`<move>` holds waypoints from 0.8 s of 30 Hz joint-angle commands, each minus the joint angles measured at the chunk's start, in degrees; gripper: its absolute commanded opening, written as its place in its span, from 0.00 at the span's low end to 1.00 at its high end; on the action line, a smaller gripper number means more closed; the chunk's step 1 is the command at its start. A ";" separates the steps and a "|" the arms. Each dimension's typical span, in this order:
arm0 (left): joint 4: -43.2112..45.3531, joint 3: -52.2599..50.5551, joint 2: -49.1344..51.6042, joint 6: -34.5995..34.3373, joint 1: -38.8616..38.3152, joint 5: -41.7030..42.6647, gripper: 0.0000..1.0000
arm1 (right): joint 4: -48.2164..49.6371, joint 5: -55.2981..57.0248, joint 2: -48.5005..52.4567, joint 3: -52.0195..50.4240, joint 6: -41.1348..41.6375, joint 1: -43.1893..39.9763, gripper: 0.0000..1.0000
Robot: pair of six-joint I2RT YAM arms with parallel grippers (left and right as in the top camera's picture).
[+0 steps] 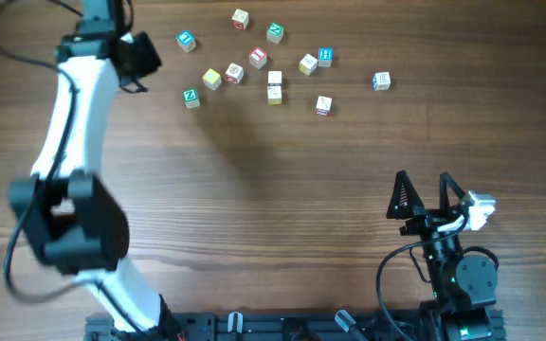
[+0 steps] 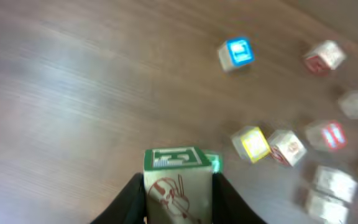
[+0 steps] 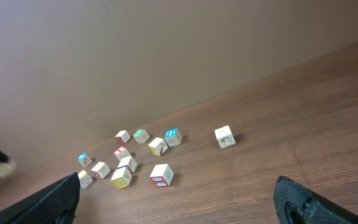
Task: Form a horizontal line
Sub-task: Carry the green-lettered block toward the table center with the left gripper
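Observation:
Small wooden alphabet cubes lie scattered at the far middle of the table, not in a straight row. The green Z cube (image 1: 191, 98) is leftmost, with a yellow cube (image 1: 212, 79) and a cream cube (image 1: 234, 73) slanting away from it. My left gripper (image 1: 138, 59) is to the left of the cluster. In the left wrist view the left gripper (image 2: 178, 199) is shut on a cube (image 2: 178, 183) with a green-framed top and a red drawing on its side. A green edge (image 2: 214, 163) shows just behind that cube. My right gripper (image 1: 423, 194) is open and empty at the near right.
Loose blue cubes (image 1: 187, 41) (image 1: 325, 57) (image 1: 381, 81), a red-faced cube (image 1: 258, 57), a teal cube (image 1: 275, 32) and several cream cubes such as one (image 1: 275, 94) lie in the cluster. The right wrist view shows the same cluster (image 3: 160, 175) far ahead.

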 commanded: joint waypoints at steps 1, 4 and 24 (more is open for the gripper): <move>-9.03 -0.13 -7.45 0.46 -0.98 2.64 0.26 | 0.20 -0.68 -0.39 -0.07 0.02 -0.24 1.00; -19.19 -0.17 -8.39 0.48 -2.73 5.53 0.26 | 0.22 -0.68 -0.39 -0.07 0.04 -0.24 1.00; -12.44 -19.58 -7.45 -2.27 -25.55 5.46 0.29 | 0.20 -0.68 -0.39 -0.07 0.02 -0.24 1.00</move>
